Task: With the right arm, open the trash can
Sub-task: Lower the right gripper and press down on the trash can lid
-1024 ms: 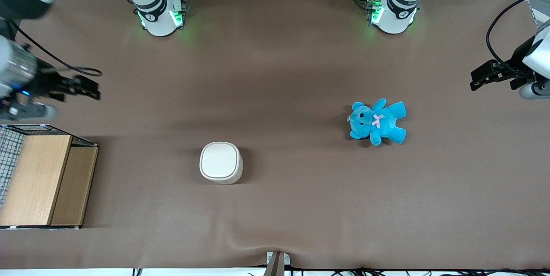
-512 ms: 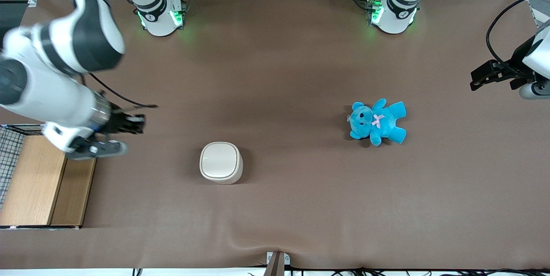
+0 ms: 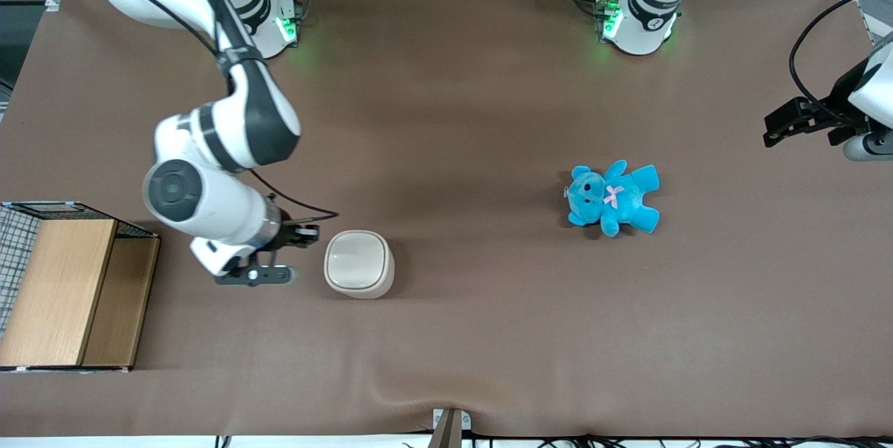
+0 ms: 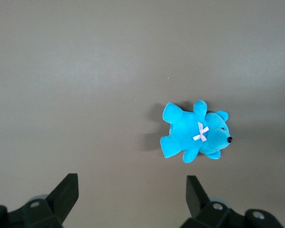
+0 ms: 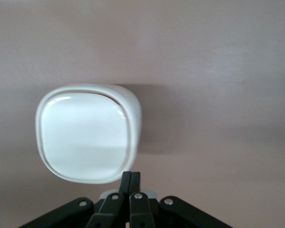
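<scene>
Fingers of the gripper are clenched together on nothing, and we see their tips just beside the rim of the trash can, on the working arm's side of it. We find the trash can's flat lid down, the right arm arching in above the brown table, a wooden box with wire mesh toward the working arm's end from the can, and a blue teddy bear well apart from it toward the parked arm's end.

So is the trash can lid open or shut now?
Shut: the lid lies flat on the trash can; the tool is beside it.
</scene>
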Tool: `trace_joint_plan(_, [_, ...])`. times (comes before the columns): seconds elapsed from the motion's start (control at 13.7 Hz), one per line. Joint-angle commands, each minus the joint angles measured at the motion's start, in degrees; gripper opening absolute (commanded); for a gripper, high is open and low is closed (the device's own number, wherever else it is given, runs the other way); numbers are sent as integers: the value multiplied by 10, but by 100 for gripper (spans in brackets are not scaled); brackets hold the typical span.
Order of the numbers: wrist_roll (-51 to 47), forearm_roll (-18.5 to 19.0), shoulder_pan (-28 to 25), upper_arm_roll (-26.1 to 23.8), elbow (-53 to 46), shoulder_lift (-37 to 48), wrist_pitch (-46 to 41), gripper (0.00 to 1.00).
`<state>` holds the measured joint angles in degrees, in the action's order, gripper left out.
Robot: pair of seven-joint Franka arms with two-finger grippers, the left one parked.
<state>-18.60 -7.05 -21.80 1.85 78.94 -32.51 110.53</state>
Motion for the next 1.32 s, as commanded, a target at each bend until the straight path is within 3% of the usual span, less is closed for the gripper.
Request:
trace_joint_plan(0.0, [-33, -5, -17, 5, -19, -35, 33, 0])
trace_joint_plan(0.8, [-35, -11, -24, 4, -14, -87, 65, 0])
trace_joint_plan(1.24, [-46, -10, -22, 6, -18, -45, 48, 0])
